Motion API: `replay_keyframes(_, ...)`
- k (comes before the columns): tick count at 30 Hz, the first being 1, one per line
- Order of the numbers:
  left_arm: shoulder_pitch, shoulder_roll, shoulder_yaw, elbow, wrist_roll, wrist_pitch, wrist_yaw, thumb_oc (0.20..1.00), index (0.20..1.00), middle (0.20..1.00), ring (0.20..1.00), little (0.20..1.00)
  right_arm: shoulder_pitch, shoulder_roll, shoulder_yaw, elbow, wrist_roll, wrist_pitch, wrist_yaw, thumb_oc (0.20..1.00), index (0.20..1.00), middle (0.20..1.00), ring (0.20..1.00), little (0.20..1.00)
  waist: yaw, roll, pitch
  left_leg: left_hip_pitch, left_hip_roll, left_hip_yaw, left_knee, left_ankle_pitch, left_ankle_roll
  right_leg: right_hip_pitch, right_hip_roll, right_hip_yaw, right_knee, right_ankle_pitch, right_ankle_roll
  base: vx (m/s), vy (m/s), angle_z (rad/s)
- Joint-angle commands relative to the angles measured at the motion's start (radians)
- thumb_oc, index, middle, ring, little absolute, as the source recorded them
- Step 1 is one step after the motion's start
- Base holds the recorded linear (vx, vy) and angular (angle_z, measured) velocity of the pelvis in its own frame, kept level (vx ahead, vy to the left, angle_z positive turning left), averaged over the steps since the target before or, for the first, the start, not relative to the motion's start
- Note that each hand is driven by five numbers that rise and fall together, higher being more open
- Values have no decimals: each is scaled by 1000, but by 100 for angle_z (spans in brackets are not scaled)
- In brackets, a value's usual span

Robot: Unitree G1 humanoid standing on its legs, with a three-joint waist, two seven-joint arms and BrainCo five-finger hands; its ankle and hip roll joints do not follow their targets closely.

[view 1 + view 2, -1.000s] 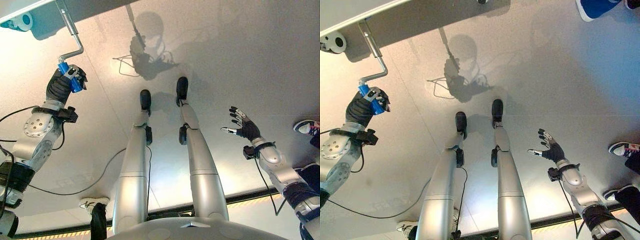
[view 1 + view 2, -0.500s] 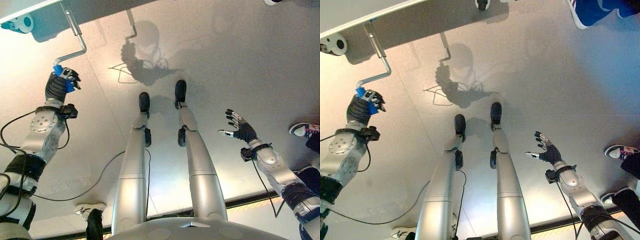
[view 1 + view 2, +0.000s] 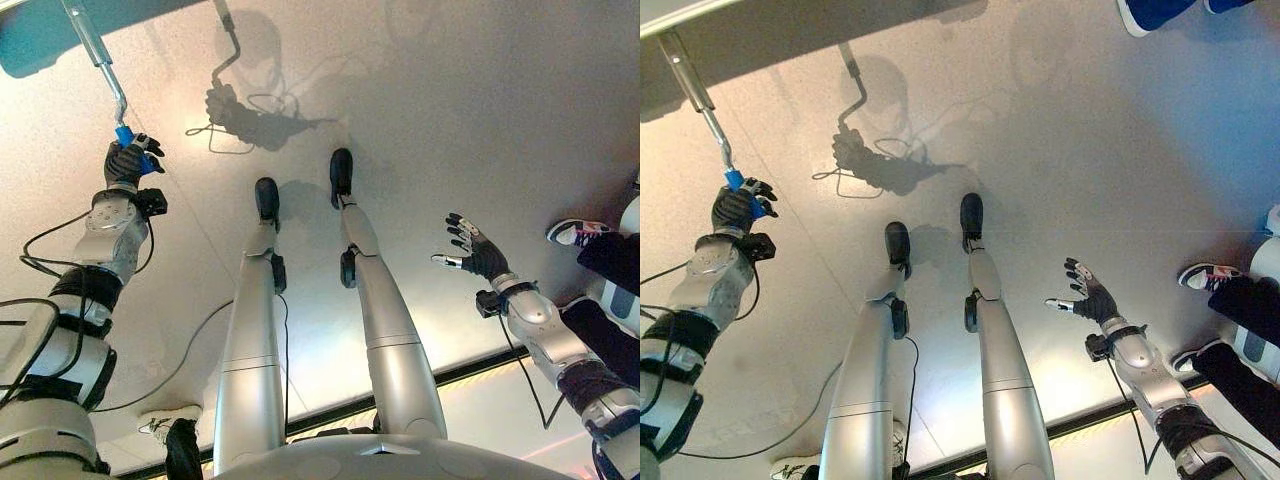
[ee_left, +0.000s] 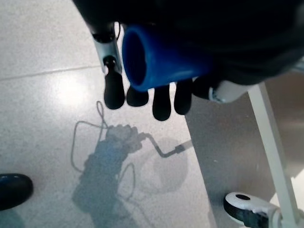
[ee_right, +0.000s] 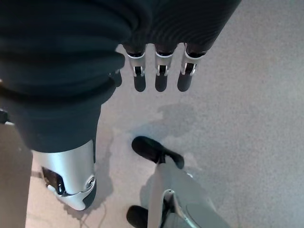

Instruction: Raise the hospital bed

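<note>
Up at the far left of the left eye view, the left hand [image 3: 128, 160] reaches out with its fingers curled round the blue grip [image 3: 125, 136] of the bed's crank handle [image 3: 98, 50]. That metal rod slants up from the grip to the underside of the hospital bed [image 3: 40, 25], whose edge runs along the upper left corner. Off to the right, the right hand [image 3: 470, 250] hangs over the grey floor [image 3: 480, 110] with fingers spread and straight, holding nothing. A person's shoe [image 3: 572, 231] and dark trouser leg [image 3: 610, 262] stand at the right edge, and another shoe [image 3: 160, 422] shows low on the left.

From the right eye view the scene matches: the left hand [image 3: 738, 208] is clamped on the blue grip [image 3: 735, 180] below the crank handle [image 3: 690, 85], and the right hand [image 3: 1087, 295] is open in the air. A blue shoe [image 3: 1155, 12] shows at the top edge.

Seen from the left wrist view, the blue grip [image 4: 161, 57] is a hollow tube lying across the palm, the dark fingertips [image 4: 160, 102] wrapped under it. A white bed leg [image 4: 270, 147] with a caster wheel [image 4: 249, 209] stands beside it.

Over in the right wrist view, the right hand's fingers [image 5: 159, 71] extend straight and apart above the floor.
</note>
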Motion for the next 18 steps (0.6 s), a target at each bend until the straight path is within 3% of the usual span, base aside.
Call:
replay_keyframes(1, 28, -41, -30, 11, 76, 44, -17, 200, 200, 200, 200, 200, -5, -12, 23, -6, 39, 10, -3, 1000, 1000, 1000, 1000, 1000, 13, 3, 15, 45, -12, -8, -102, 29, 4, 1, 39, -41, 74, -74, 52, 12, 12, -5)
replay_keyframes(18, -171, -140, -109, 124, 158, 52, -19, 200, 200, 200, 200, 200, -66, 24, 76, 47, 62, 18, -1, 1000, 1000, 1000, 1000, 1000, -18, -13, 12, 26, -10, -9, -87, 18, 7, -23, 48, -38, 83, -69, 50, 0, -1, 0)
